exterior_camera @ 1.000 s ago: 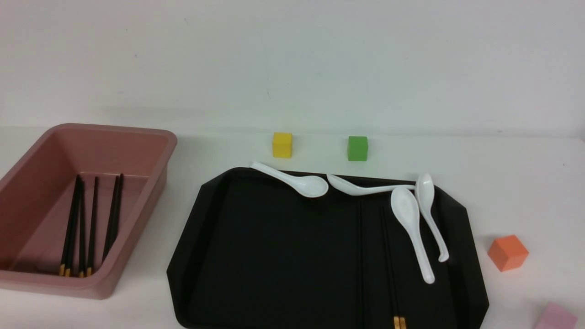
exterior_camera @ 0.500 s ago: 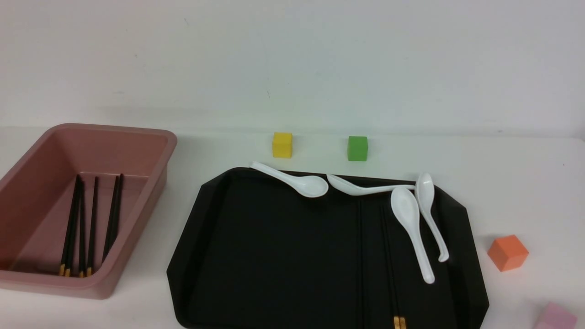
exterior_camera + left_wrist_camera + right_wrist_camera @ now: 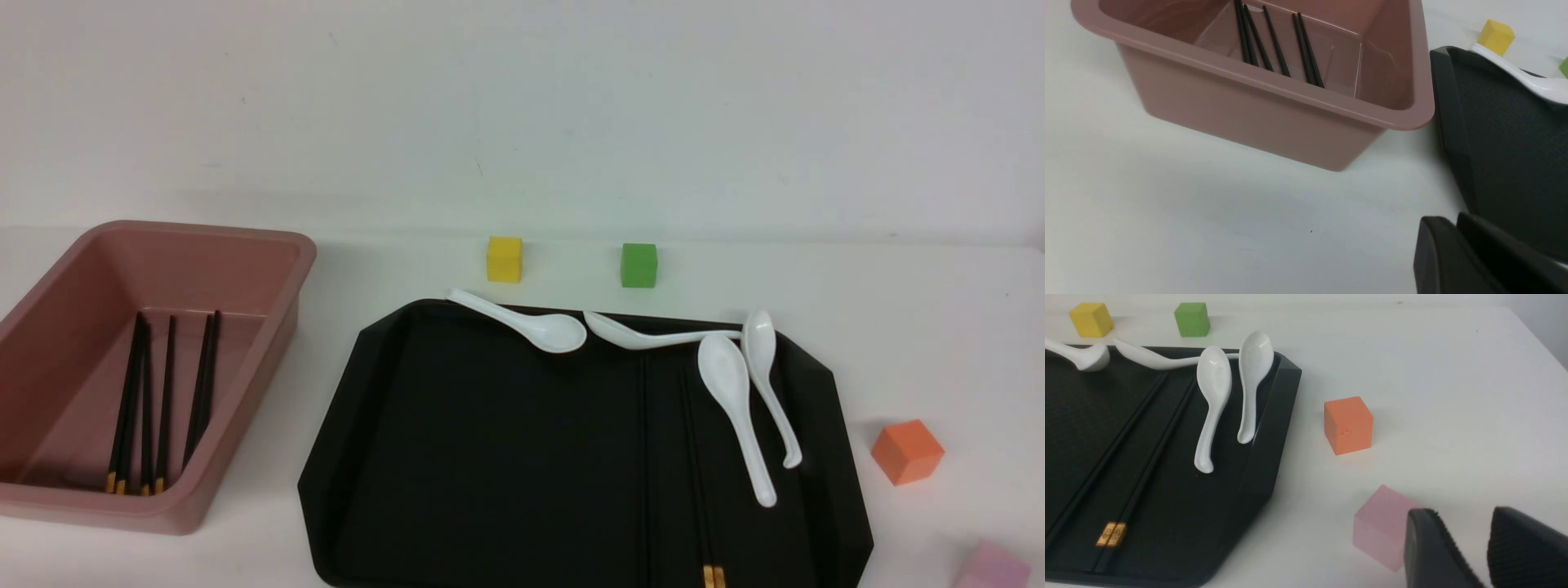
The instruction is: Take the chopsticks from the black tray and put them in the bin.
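Observation:
The black tray [image 3: 490,457] lies in the middle of the table. Black chopsticks with gold bands [image 3: 713,576] lie lengthwise on its right part, also in the right wrist view [image 3: 1111,534]. The pink bin [image 3: 302,253] stands at the left and holds several more chopsticks [image 3: 163,392]; they also show in the left wrist view [image 3: 1274,45]. Neither gripper shows in the front view. My left gripper [image 3: 1453,220] is shut and empty, above the table in front of bin and tray. My right gripper [image 3: 1464,514] is open and empty, to the right of the tray.
Several white spoons [image 3: 731,400] lie along the tray's far and right edges. A yellow cube [image 3: 504,259] and a green cube [image 3: 638,265] stand behind the tray. An orange cube [image 3: 907,451] and a pink cube [image 3: 1382,526] stand right of it, the pink one beside my right gripper.

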